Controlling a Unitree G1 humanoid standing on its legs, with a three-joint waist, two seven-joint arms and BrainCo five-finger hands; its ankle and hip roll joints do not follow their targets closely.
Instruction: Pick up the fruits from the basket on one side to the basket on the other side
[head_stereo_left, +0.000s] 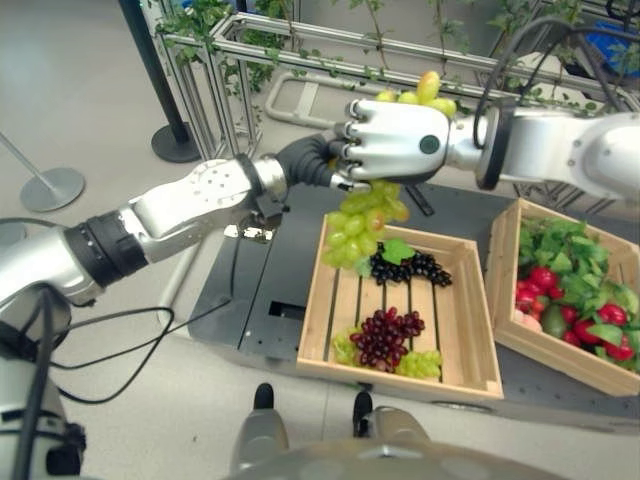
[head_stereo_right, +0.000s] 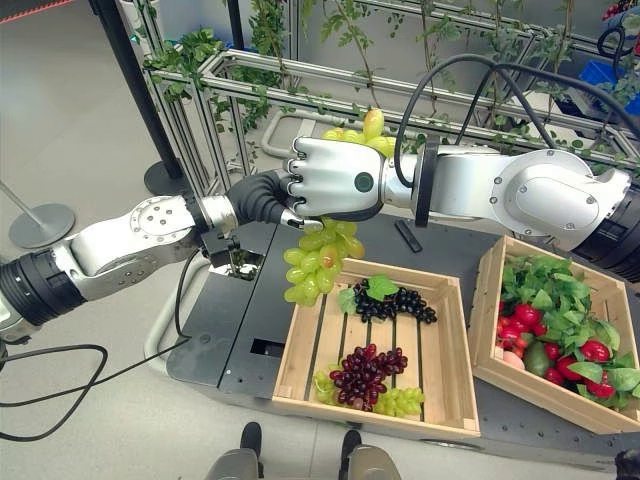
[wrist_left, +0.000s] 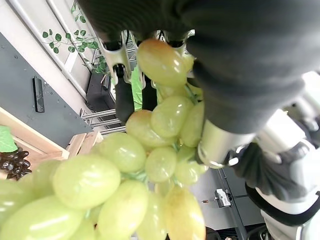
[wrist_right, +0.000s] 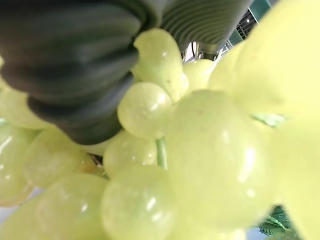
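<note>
Grey floor (head_stereo_left: 80, 90), vine-draped metal frame (head_stereo_right: 300, 75), stanchion base (head_stereo_left: 50, 188).

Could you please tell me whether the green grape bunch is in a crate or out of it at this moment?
Out. The green grape bunch hangs in the air above the slatted crate, between the right hand and the left hand.

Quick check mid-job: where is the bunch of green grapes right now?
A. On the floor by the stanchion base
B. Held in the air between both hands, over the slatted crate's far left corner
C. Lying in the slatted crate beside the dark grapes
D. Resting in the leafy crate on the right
B: the green grape bunch hangs below the right hand, which meets the left hand above the slatted crate.
</note>
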